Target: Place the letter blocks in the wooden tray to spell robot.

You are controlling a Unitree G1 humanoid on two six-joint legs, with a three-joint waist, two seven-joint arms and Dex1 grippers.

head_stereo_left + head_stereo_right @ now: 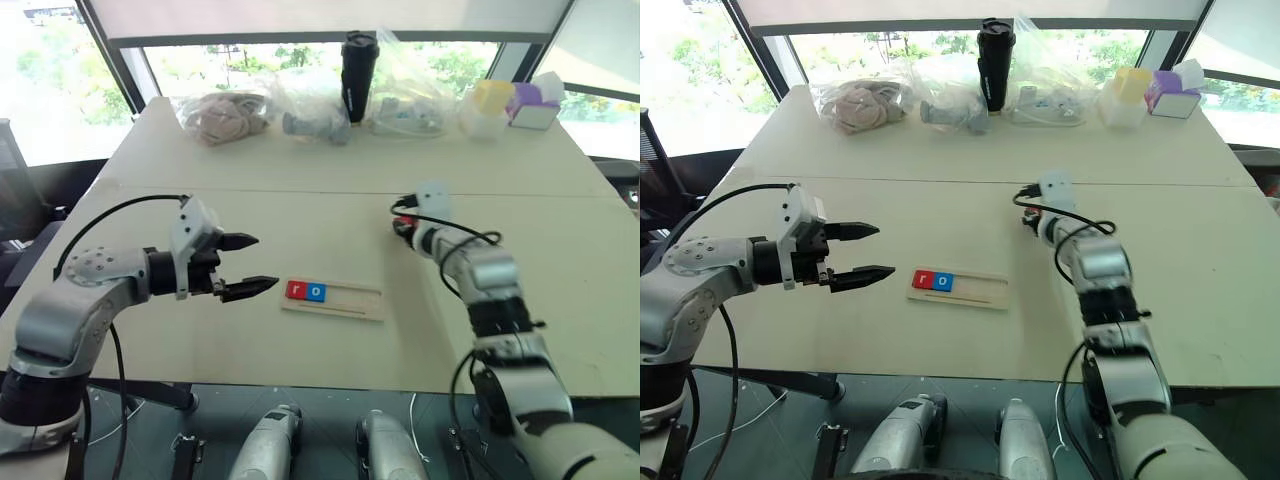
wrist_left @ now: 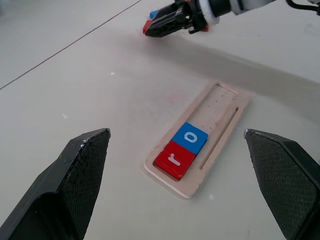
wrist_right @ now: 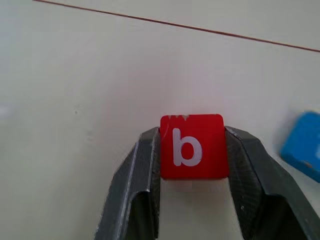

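Red b tile [image 3: 192, 147] pinched between right gripper [image 3: 192, 165] fingers, far right of wooden tray [image 1: 352, 301]. Lift straight, set flat beside blue o [image 1: 316, 292]. Left gripper [image 1: 245, 265] wide open, empty.

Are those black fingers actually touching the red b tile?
Touching. The right wrist view shows the right gripper shut on the red b tile, a finger pressed against each side with no gap.

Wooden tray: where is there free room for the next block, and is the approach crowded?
The wooden tray is bare right of the red r block and blue o block. The left gripper hovers open beside its left end. The right gripper, shut on the b block, has bare table between.
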